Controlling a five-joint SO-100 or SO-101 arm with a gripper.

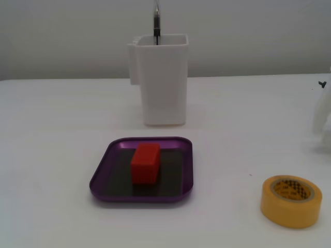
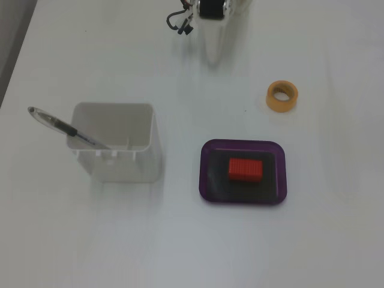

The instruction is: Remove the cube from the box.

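Note:
The red cube lies on the dark floor of the purple box, near its middle and apart from the rim. Both also show in the other fixed view, the cube inside the box. My gripper is at the far edge of the table, well away from the box. It appears as one white tapered shape with no gap between the fingers, and it holds nothing. Only a white part of the arm shows at the right edge of the low fixed view.
A tall white container with a pen in it stands left of the box, behind it in the low fixed view. A yellow tape roll lies between the box and the arm's side.

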